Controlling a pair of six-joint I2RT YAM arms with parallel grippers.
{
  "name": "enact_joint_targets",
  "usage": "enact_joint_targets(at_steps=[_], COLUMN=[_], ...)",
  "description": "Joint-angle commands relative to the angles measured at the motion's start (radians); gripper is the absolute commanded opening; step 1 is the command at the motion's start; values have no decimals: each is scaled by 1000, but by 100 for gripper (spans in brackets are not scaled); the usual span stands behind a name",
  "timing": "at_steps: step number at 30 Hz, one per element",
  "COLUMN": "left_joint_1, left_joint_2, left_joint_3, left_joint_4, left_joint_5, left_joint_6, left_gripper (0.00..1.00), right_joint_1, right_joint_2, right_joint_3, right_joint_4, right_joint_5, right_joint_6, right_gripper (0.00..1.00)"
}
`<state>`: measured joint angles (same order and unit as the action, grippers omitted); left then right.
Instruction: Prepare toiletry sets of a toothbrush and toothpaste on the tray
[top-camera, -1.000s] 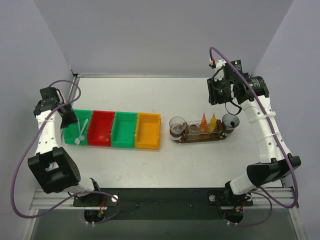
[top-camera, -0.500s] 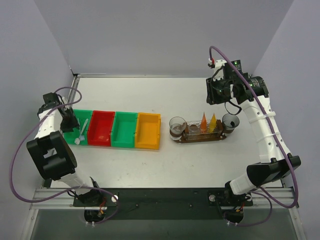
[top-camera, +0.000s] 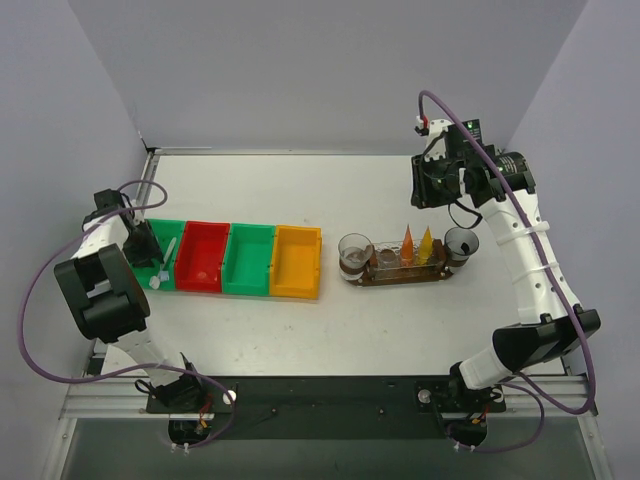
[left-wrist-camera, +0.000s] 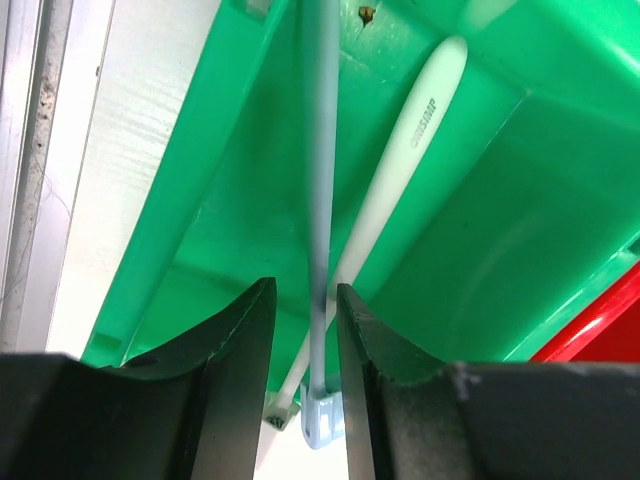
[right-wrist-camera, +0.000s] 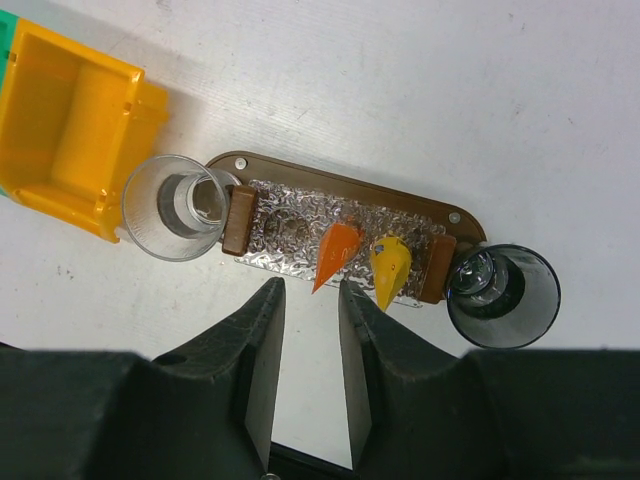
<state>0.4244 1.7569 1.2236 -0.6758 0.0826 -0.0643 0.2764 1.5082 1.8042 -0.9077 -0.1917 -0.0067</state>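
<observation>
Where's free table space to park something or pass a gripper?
Free: the gap between the yellow bin and the tray; the far table behind both; the near strip in front. Crowded: the tray, with glasses and tubes; the leftmost green bin, left gripper around a toothbrush.

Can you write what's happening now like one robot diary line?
left gripper: straddling pale blue toothbrush at green bin, grip unclear | right gripper: open, clear of tray | on tray: orange toothpaste, yellow toothpaste, no toothbrush
</observation>
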Motion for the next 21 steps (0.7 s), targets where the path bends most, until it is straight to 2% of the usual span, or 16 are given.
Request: enact_joint_targets(at_steps=[1, 15, 21], left_joint_1=[1, -1, -1], left_joint_2=[19, 58, 66], left_joint_3=[51, 62, 66], left_joint_4=[51, 53, 44], left_joint_5=[17, 28, 31], left_joint_6=[4, -5, -9], left_gripper=[39, 34, 27], right_joint_1=[4, 6, 4], right_joint_2=[26, 34, 30], right_joint_3=[12, 11, 3], right_joint_4=[9, 10, 9], right_joint_5=[-14, -12, -8], right_joint_6=[7, 30, 30], right_gripper=[24, 22, 21])
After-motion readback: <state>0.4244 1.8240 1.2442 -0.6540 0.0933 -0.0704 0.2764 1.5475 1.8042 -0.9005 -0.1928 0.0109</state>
